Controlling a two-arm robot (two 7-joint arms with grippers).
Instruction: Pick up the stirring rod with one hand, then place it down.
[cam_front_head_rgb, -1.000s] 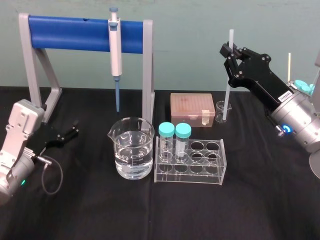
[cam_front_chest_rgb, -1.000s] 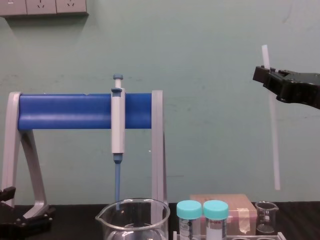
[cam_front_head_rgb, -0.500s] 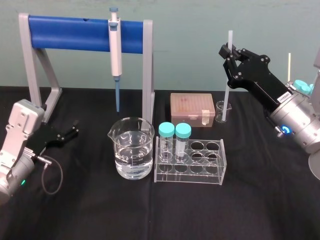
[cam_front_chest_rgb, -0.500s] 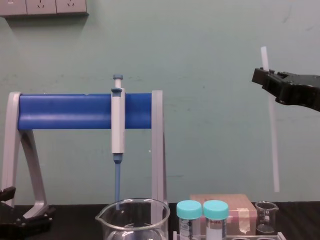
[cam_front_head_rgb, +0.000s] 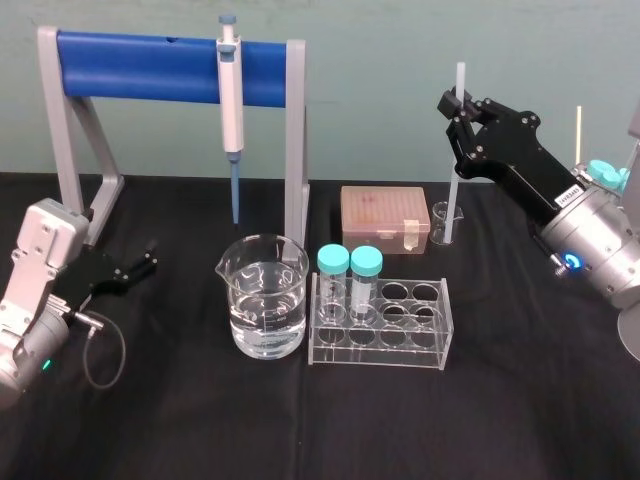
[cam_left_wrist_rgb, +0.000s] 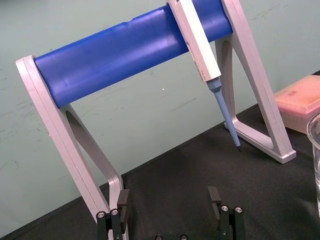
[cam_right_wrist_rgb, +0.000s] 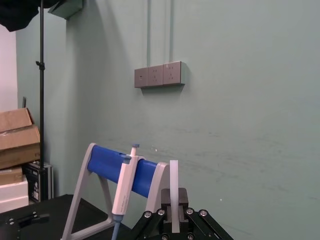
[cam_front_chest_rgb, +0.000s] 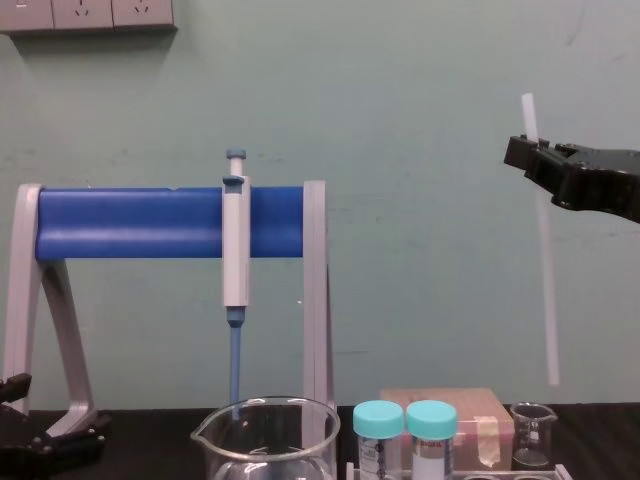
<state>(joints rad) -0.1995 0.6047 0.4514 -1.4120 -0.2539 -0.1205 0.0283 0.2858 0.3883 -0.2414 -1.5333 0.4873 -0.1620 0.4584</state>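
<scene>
The lift looks done: the right gripper (cam_front_head_rgb: 461, 106), high at the right, has its jaws closed on the stirring rod (cam_front_chest_rgb: 547, 280) near its upper end. The rod is a thin, straight, translucent white stick, hanging almost upright, its lower tip just above the small glass beaker (cam_front_chest_rgb: 532, 432) and clear of it. Next, I judge, comes a slow descent before releasing. The left gripper (cam_front_head_rgb: 138, 266) rests low at the left, jaws apart and empty

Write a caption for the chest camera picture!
The right pincer holds the stirring rod nearly upright in the air, by its upper part.
</scene>
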